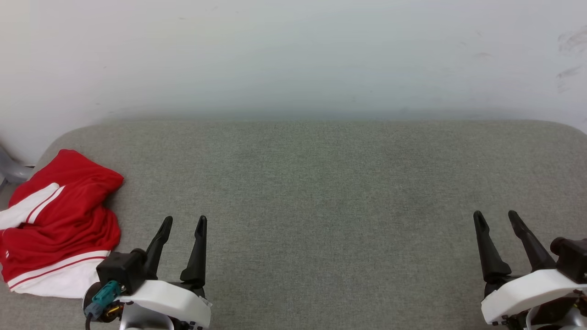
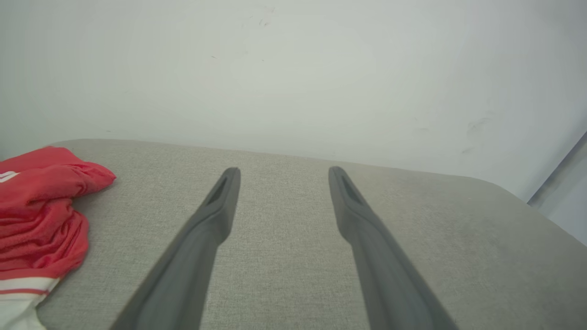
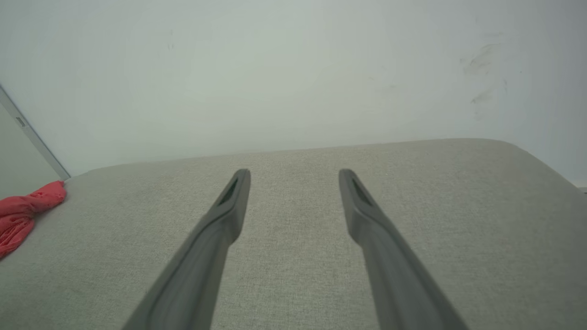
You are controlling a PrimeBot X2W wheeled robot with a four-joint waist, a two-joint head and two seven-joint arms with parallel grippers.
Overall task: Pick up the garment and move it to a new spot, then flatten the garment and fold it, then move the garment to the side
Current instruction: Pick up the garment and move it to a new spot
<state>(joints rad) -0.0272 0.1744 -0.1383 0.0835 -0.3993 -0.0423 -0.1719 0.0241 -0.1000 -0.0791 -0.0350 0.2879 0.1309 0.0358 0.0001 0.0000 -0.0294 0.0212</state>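
The wide grey padded surface [image 1: 321, 183], backed by a pale wall [image 1: 293, 55], carries the garment [image 1: 59, 220] as a crumpled red-and-white heap at its left end: not yet lifted, flattened or folded, so the whole task seems still ahead. The left gripper [image 1: 185, 221] just beside the heap and the right gripper [image 1: 495, 214] well apart both gape wide, holding nothing, and nothing appears to block the way.

I can read no text, number or brand on any of my feeds. The crumpled garment [image 1: 64, 215] shows one tiny white speck [image 1: 7, 253] on its red cloth, too small for me to make out.
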